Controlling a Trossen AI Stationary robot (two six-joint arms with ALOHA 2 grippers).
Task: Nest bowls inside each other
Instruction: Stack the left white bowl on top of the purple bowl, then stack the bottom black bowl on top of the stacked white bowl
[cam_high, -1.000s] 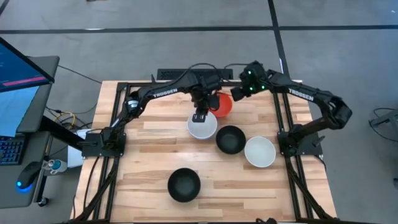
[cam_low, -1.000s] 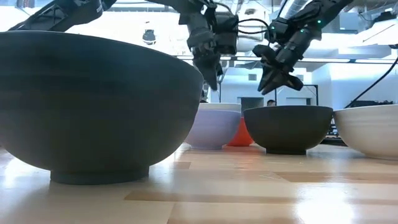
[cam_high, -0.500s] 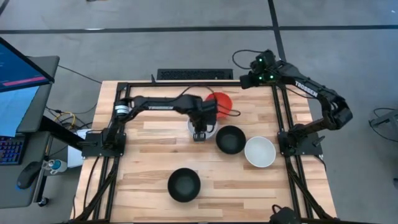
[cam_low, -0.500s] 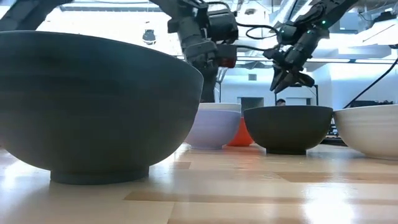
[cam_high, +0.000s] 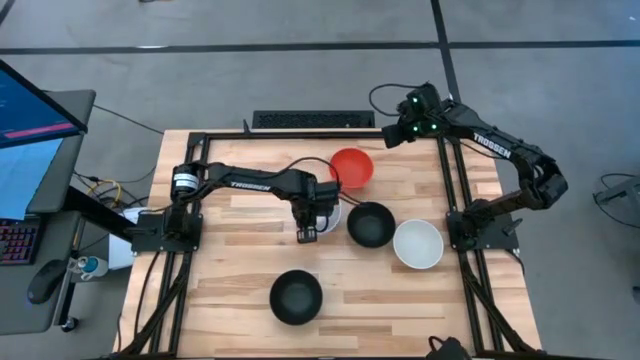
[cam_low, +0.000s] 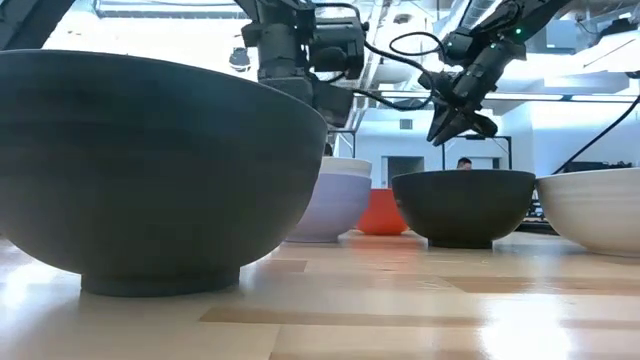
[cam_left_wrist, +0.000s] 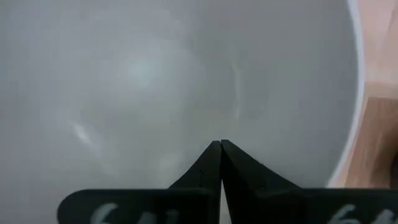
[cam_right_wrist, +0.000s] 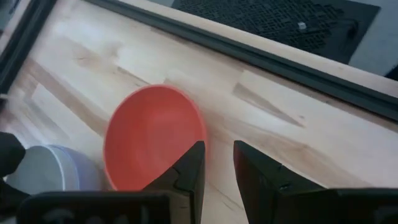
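A white bowl (cam_high: 331, 208) sits inside the pale lavender bowl (cam_low: 335, 205) at mid-table, its rim tilted in the low view. My left gripper (cam_high: 306, 232) is shut, over this stack's near-left side, its tips down inside the white bowl (cam_left_wrist: 155, 81). The red bowl (cam_high: 351, 168) stands on the table behind the stack. My right gripper (cam_right_wrist: 217, 163) is open, high over the far edge beyond the red bowl (cam_right_wrist: 152, 137). A black bowl (cam_high: 370, 224), a second white bowl (cam_high: 418, 244) and another black bowl (cam_high: 296, 297) stand apart on the wood. My left gripper comes from above with shut fingers (cam_left_wrist: 236, 168) pointing down at the white bowl's inner wall (cam_left_wrist: 221, 134). The tips seem to rest against that wall, but I cannot tell for sure that they touch. The bowl stays seated in the lavender bowl on the table.
A black frame (cam_high: 300, 135) runs along the table's far edge and both sides. The right arm's base (cam_high: 480, 225) stands close to the lone white bowl. Bare wood (cam_high: 230, 290) lies at the near left. A monitor (cam_high: 30, 110) stands off the left edge.
My left gripper has moved toward the near edge, from the white bowl's far rim to its near-left side. The nested stack has shifted slightly toward the near edge, and the white rim now sits tilted. My right gripper has drawn back up and toward the far right, away from the red bowl.
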